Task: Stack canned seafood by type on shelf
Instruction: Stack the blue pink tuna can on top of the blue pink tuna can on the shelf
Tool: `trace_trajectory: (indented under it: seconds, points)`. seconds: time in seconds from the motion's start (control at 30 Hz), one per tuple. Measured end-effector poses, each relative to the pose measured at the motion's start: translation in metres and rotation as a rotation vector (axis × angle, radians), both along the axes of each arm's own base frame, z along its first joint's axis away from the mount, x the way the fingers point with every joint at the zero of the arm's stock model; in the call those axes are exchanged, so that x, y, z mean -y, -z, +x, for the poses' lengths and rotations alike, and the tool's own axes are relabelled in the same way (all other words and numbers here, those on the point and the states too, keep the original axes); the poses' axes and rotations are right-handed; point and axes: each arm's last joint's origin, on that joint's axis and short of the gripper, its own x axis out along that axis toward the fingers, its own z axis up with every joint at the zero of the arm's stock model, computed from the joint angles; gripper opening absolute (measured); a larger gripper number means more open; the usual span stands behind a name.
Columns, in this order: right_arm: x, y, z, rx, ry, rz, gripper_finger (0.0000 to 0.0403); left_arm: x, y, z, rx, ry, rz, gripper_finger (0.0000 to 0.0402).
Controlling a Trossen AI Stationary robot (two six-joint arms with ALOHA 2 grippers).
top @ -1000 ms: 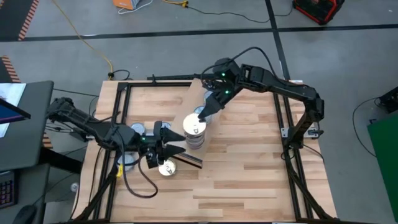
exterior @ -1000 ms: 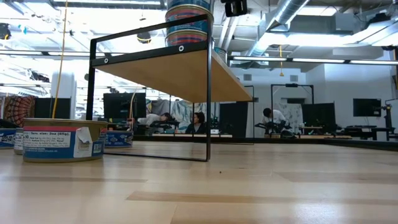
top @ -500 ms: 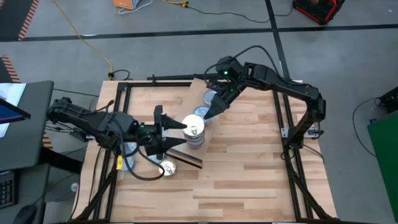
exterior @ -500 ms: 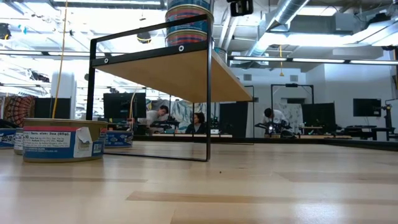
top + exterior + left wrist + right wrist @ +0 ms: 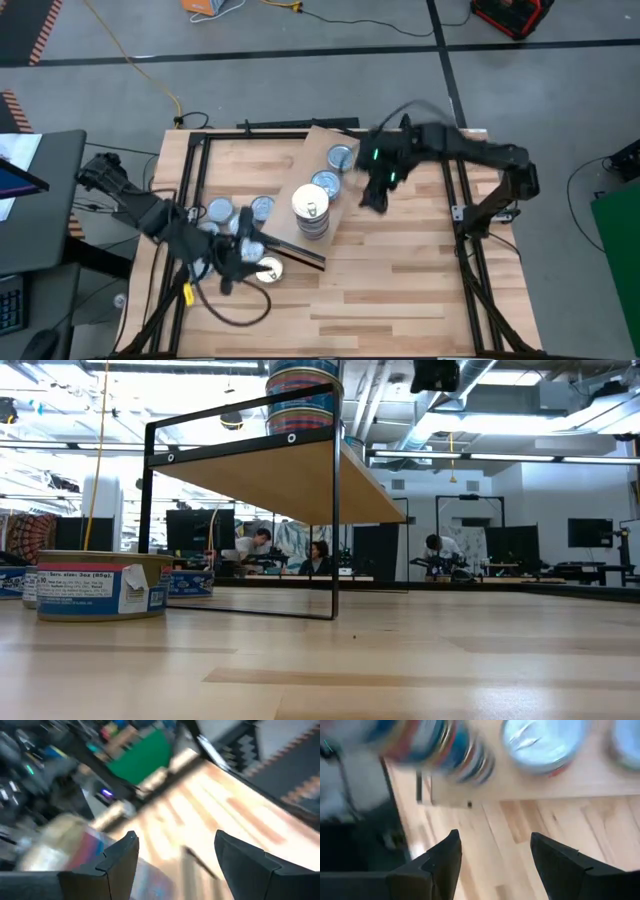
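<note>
Looking down from above: shelf (image 5: 315, 150) set slantwise on the counter (image 5: 400, 270), carrying a stack of tins (image 5: 311, 207) topped by a pale gold lid, with two silver-topped tins (image 5: 341, 157) beside it. More loose tins (image 5: 219, 211) on the counter by the shelf's left side, plus one gold-lidded tin (image 5: 268, 268) near its front edge. Left hand (image 5: 238, 258) high above those loose tins; right hand (image 5: 373, 195) just off the shelf's right side, touching nothing.

Looking level across the counter: shelf raised on a thin black frame, stack at its near corner, one labelled tin (image 5: 100, 585) on the counter below.

Looking past the left wrist: fingers (image 5: 120, 857) spread, nothing between them, a blurred tin just beside.

Looking past the right wrist: fingers (image 5: 445, 862) spread and empty over bare counter, stack and a silver-topped tin on the shelf ahead.

Judging the tins: rigid, probably dense for their size, smooth and likely slippery on the metal wall, not fragile. Best gripped squarely across the side wall from above and set down flat; a tall stack could topple if nudged.
</note>
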Motion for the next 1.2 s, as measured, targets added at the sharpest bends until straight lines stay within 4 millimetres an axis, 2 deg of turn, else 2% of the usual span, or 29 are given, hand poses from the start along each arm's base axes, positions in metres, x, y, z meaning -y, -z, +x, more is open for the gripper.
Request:
trace_trajectory:
  seconds: [0.17, 0.27, 0.5, 0.6, 0.73, 1.0, 1.2]
  points:
    - [-0.057, 0.037, 0.013, -0.007, -0.155, -0.021, 0.026, 0.025, 0.021, -0.029, -0.208, 0.039, -0.142, 0.0249]
    - [-0.085, 0.054, 0.015, 0.006, -0.16, -0.078, 0.026, 0.034, 0.038, -0.043, -0.329, 0.007, -0.256, 0.0249]
    - [-0.135, 0.094, 0.022, 0.207, -0.156, -0.178, 0.026, 0.045, 0.109, -0.053, -0.464, -0.11, -0.388, 0.0249]
    - [-0.147, 0.111, 0.025, 0.31, -0.15, -0.177, 0.026, 0.045, 0.138, -0.053, -0.458, -0.143, -0.431, 0.0249]
    - [-0.156, 0.133, 0.02, 0.344, -0.118, -0.199, 0.026, 0.042, 0.163, -0.055, -0.446, -0.197, -0.491, 0.0249]
    - [-0.181, 0.159, 0.002, 0.449, 0.01, -0.269, 0.026, 0.035, 0.188, -0.057, -0.385, -0.303, -0.518, 0.0249]
    - [-0.198, 0.166, -0.013, 0.533, 0.073, -0.362, 0.026, 0.049, 0.21, -0.04, -0.362, -0.339, -0.488, 0.0249]
